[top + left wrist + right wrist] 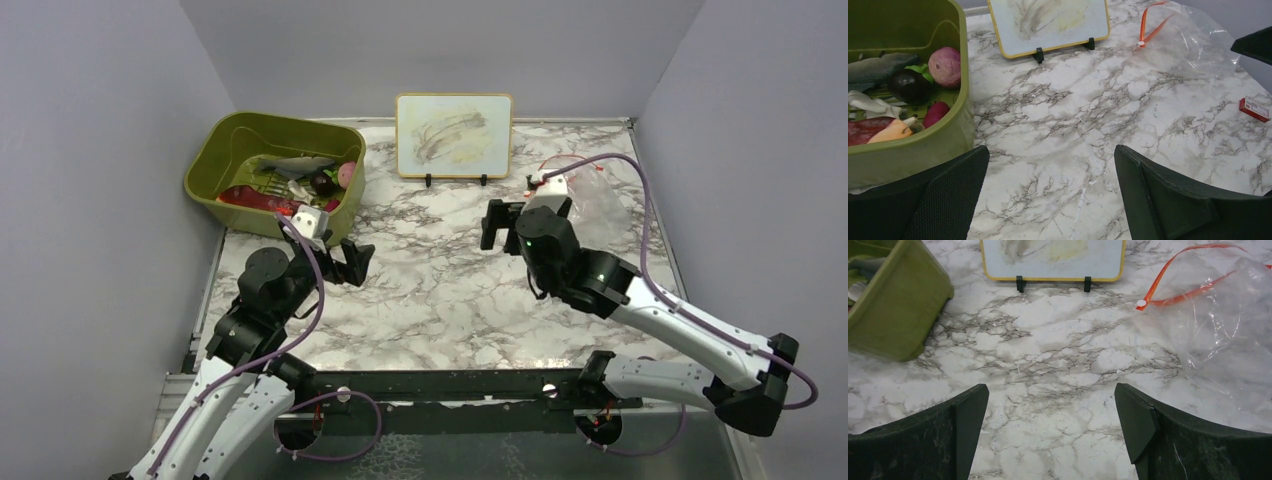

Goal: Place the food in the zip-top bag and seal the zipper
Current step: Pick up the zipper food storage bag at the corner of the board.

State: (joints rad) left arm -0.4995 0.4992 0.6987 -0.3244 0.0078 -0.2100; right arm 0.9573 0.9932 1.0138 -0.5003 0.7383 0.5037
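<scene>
The toy food (300, 180) lies in an olive-green bin (225, 135) at the back left. In the left wrist view I see a pink-purple ball (945, 66), a dark purple piece (910, 86), a grey fish (878, 69) and an orange-and-red hot dog (878, 131). The clear zip-top bag (598, 195) lies flat at the back right, its orange-red zipper (1193, 290) parted. It also shows in the left wrist view (1198, 40). My left gripper (352, 262) is open and empty beside the bin. My right gripper (495, 225) is open and empty, left of the bag.
A small framed board (454, 135) stands on feet at the back middle. A small red box (1254, 109) lies on the marble table (440, 290) near the bag. Grey walls close the sides and back.
</scene>
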